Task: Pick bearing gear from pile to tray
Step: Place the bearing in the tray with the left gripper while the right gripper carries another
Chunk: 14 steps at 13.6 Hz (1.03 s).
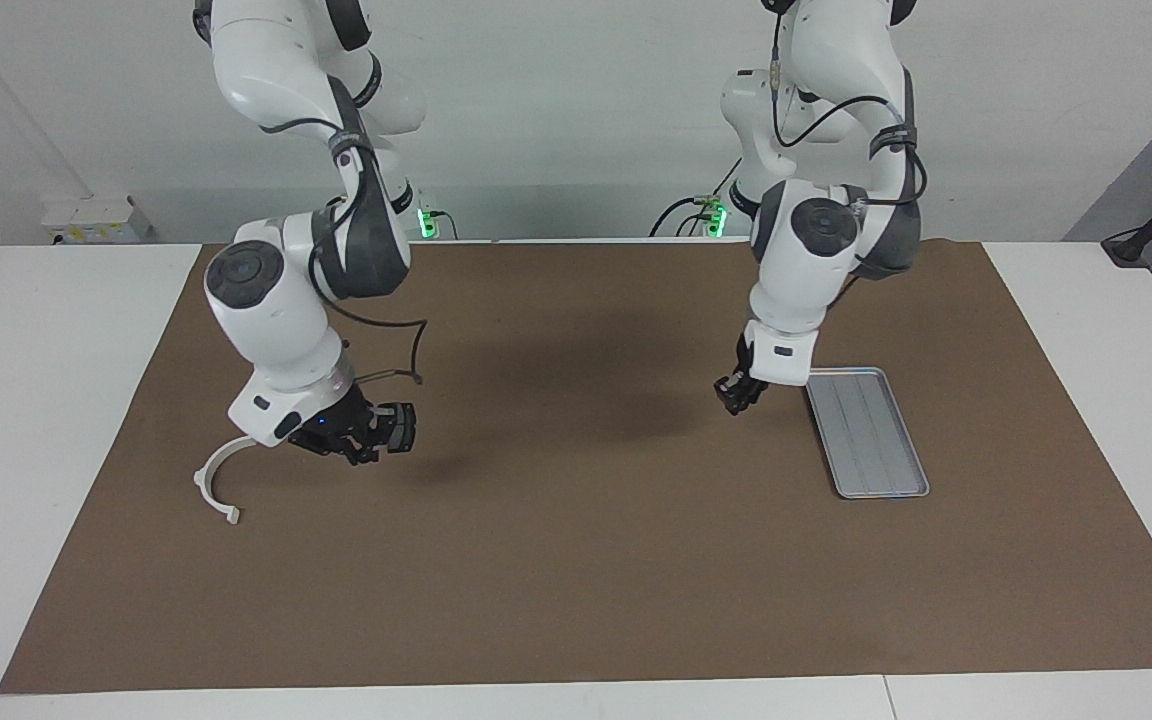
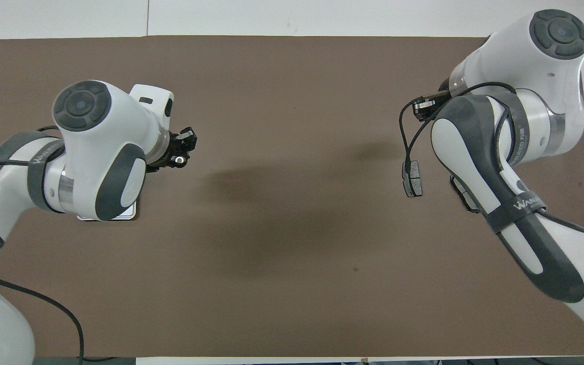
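The left gripper (image 1: 739,393), fingers clenched on a small black part I can't identify, hangs just beside the flat silver-grey metal tray (image 1: 911,478), so the carry looks nearly done, needing a shift over it, while the right gripper (image 1: 361,437), clenched, is over the pile (image 1: 400,427).

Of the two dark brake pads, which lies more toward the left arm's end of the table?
The fully exposed brake pad. The second brake pad sits more toward the other end, half covered by the right arm from overhead.
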Motion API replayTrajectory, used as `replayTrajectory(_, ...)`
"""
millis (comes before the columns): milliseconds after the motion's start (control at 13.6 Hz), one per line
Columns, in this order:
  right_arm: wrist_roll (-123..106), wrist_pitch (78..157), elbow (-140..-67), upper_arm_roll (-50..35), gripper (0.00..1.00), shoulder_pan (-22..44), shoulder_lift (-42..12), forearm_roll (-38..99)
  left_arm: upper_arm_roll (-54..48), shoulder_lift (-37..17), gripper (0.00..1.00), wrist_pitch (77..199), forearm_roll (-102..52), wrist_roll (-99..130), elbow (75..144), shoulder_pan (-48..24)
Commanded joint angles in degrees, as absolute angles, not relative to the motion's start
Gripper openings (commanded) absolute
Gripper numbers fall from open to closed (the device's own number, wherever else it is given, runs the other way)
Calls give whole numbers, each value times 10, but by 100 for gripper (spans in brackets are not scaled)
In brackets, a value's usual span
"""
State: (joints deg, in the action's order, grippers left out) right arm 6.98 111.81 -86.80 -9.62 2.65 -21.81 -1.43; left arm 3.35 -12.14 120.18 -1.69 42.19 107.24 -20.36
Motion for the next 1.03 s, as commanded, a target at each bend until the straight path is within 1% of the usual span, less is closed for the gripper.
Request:
replayTrajectory(0,204,1095,-835,-98,0,97,-226,-18,26,-107,0,1217,-18,334,1115,-145)
replayTrajectory(74,264,1096,-837,-98,0,138,-220,-24,26,-103,0,1239,-18,300,1134,-123)
replayTrajectory(221,330,1094,-842,-98,0,184,-212,-24,26,-91,0,1266,-18,238,1171,-85)
replayTrajectory(442,398,1099,-865,-98,0,253,-214,-24,26,-81,0,1274,-18,212,1198,-63)
replayTrajectory(663,408,1140,-902,-98,0,294,-221,-24,25,-67,0,1317,-18,195,1245,-37)
replayTrajectory(811,416,1155,-904,-98,0,315,-236,-24,25,-69,0,1322,-21,192,1251,-29)
replayTrajectory(958,413,1186,-908,-98,0,318,-257,-25,25,-69,0,1324,-21,193,1257,-29)
